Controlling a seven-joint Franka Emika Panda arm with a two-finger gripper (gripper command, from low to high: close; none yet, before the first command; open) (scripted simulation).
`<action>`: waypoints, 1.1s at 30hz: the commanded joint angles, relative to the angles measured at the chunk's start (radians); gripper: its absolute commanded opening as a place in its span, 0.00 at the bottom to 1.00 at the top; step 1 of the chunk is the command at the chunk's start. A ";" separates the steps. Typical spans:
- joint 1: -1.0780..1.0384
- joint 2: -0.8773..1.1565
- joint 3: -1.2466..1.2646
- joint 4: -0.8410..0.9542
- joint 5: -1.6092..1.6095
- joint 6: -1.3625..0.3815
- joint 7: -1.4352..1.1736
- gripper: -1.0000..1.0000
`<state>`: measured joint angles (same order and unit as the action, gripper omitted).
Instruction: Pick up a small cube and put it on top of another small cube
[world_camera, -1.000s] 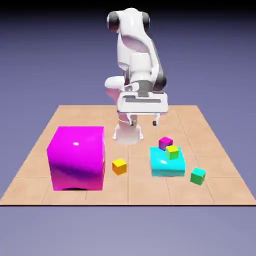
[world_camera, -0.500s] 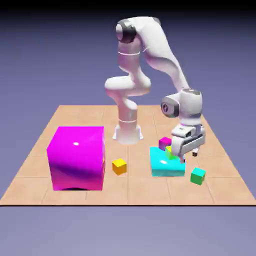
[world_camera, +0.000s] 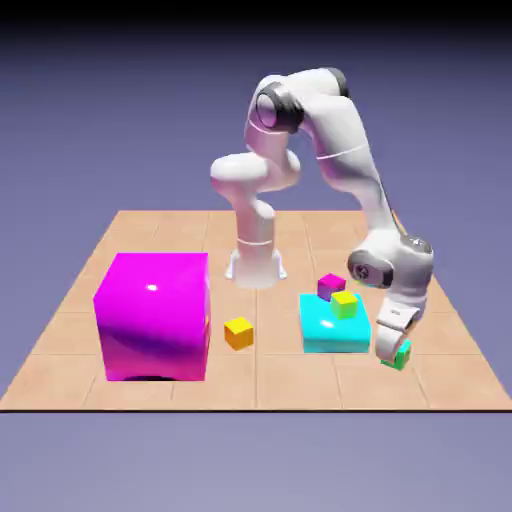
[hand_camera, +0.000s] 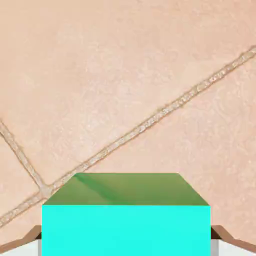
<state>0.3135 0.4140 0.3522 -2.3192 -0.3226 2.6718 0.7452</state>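
Green cube (hand_camera: 125, 215) tabled; lime cube (world_camera: 345, 304) raised

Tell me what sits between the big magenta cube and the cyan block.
One small orange-yellow cube sits on the tiled table between the big magenta cube and the cyan block, touching neither. Only the exterior view shows this.

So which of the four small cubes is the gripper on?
The green cube, alone on the table right of the cyan block, clamped by the gripper.
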 joint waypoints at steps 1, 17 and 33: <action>-0.019 -0.036 0.024 -0.008 0.023 -0.028 -0.017 0.00; 0.150 -0.616 -0.182 -0.336 0.291 -0.243 -0.441 0.00; 0.199 -0.650 -0.244 -0.460 0.346 -0.143 -0.546 1.00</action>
<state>0.5128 -0.2357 0.1087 -2.7794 0.0236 2.5284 0.1994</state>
